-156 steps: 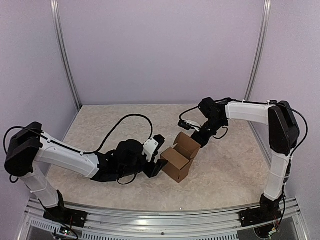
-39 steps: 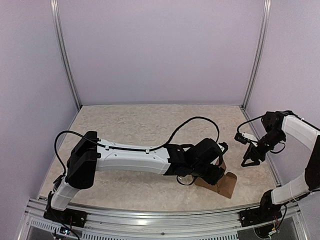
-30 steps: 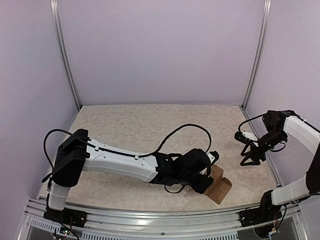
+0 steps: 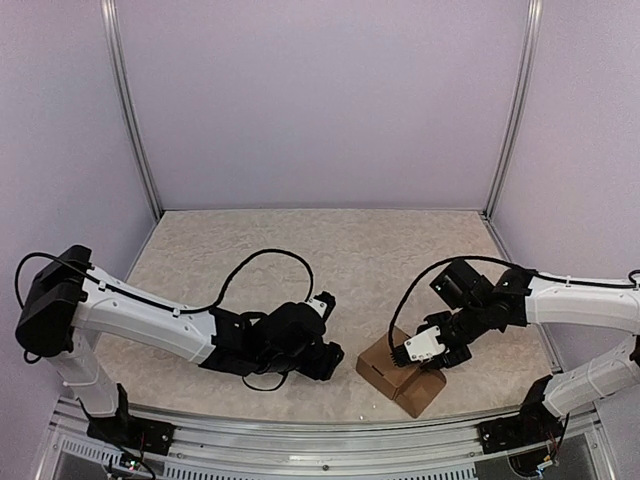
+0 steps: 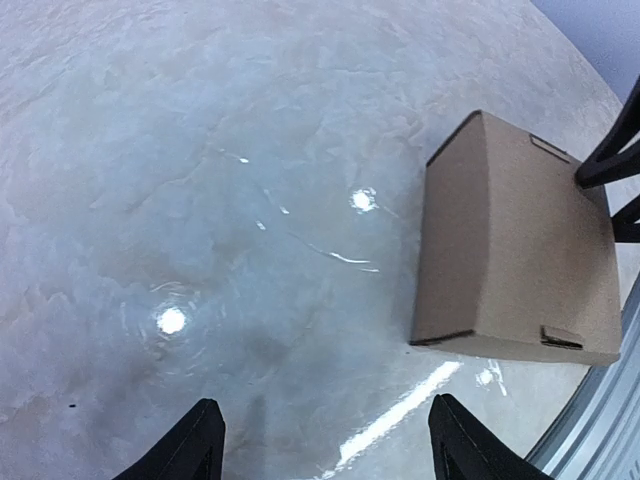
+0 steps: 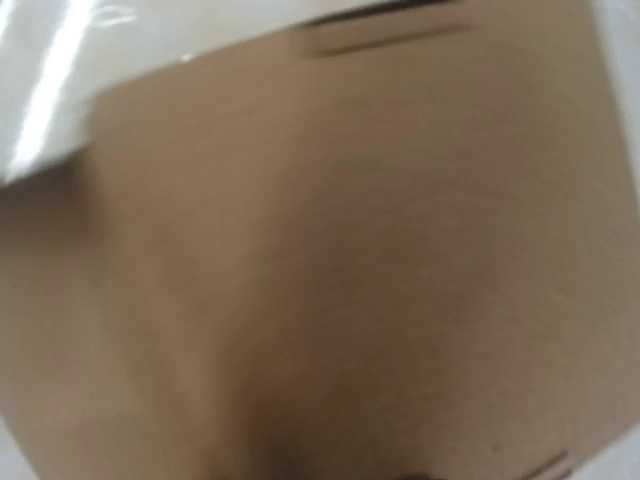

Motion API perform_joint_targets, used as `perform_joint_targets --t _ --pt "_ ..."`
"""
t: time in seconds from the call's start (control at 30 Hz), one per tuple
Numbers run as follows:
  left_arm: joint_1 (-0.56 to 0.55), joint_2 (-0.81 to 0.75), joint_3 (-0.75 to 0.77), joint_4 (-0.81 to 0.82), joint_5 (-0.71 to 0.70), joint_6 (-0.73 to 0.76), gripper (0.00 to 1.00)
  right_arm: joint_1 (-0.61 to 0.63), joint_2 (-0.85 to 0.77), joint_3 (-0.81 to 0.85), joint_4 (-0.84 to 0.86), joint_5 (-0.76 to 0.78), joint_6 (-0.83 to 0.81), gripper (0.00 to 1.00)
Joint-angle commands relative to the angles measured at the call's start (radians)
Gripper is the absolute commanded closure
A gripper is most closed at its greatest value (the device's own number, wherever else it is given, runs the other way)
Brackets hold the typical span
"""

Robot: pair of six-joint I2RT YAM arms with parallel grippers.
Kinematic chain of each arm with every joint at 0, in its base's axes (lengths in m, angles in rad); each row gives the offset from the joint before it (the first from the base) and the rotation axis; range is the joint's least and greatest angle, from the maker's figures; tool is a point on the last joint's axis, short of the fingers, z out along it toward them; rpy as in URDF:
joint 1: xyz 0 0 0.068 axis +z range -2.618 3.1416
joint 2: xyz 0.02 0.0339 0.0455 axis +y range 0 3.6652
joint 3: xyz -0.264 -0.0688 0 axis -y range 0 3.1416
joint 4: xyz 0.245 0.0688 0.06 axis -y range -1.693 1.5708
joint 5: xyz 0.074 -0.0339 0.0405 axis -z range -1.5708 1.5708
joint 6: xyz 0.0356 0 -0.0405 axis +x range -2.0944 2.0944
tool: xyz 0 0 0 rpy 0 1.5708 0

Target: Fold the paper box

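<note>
While paper box (image 5: 515, 260) sits open, left pincer (image 5: 325, 450) gapes.

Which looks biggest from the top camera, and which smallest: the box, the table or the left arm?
Largest to smallest in the top view:
1. table
2. left arm
3. box
The arm stands nearer the camera, but the gaps are plain enough to rank.

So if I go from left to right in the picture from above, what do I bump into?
left arm's black elbow → left gripper → paper box → right arm's white forearm
</note>
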Motion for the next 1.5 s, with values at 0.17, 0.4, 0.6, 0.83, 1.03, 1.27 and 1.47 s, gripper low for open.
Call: perform_joint_targets --t 0.17,0.4,0.6,0.83,1.03,1.27,1.47 --pt "0.082 -0.130 -0.131 0.034 -0.070 -0.071 0.31 0.062 0.107 -0.006 0.213 0.119 0.308 0.59" --pt "0.068 -0.157 -0.132 0.013 -0.015 -0.164 0.32 0.064 0.246 0.099 0.201 0.117 0.432 0.61" --pt "0.038 -0.082 -0.083 -0.034 0.060 -0.258 0.32 0.039 0.118 0.175 0.035 -0.002 0.425 0.42" --pt "0.103 -0.021 -0.075 0.087 0.155 -0.282 0.32 -0.219 0.176 0.245 0.043 -0.170 0.405 0.46" --pt "0.176 0.042 -0.012 0.094 0.244 -0.242 0.33 -0.274 0.311 0.245 0.142 -0.150 0.414 0.61" --pt "0.277 0.163 0.127 0.053 0.347 -0.101 0.35 -0.275 0.330 0.147 0.195 -0.040 0.301 0.70" --pt "0.372 0.340 0.361 0.029 0.483 0.040 0.37 -0.270 0.235 0.076 0.113 -0.153 0.259 0.69"
